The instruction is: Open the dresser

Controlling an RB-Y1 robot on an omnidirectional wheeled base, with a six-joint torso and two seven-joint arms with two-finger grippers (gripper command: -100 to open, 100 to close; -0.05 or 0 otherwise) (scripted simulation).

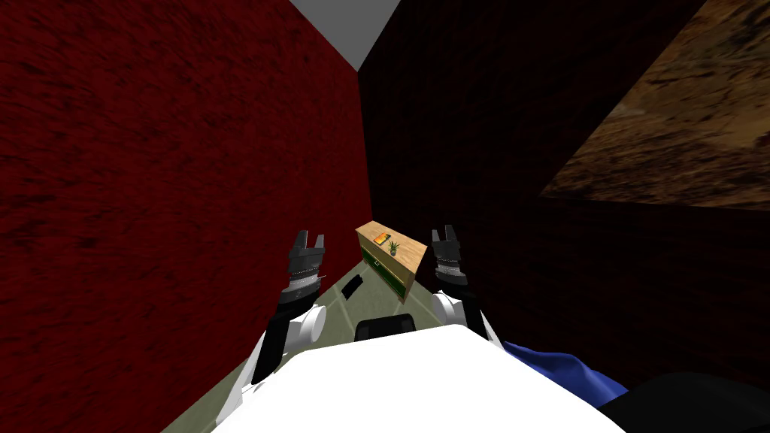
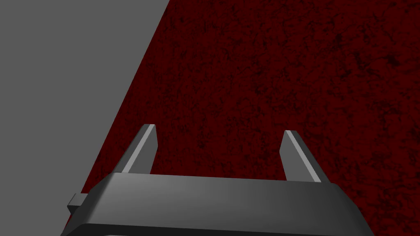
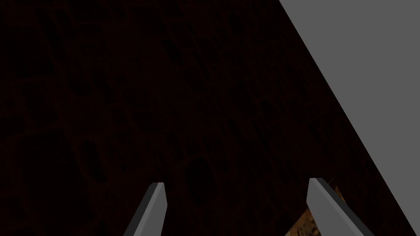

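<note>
A blue, cloth-like shape is seen nearest, low on the right side. Just beyond it, both arms are raised ahead of the torso. The left gripper is poised over the olive-grey floor, near the red wall. Its two fingers are spread wide apart and nothing is gripped between them. The right gripper is raised about level with it, close beside the dark brick-patterned wall. Its fingers are likewise spread wide, with nothing gripped.

A small dark object is seen lying on the floor between the two arms; what it is cannot be told. Farther on, the dresser is set against the dark wall, well apart from both grippers. A light wooden top and a green front are shown. On the top, a flat orange-yellow item and a small green plant are placed side by side.

Farthest off, a grey ceiling is seen where the two walls meet, and a mottled brown panel is set into the dark wall.
</note>
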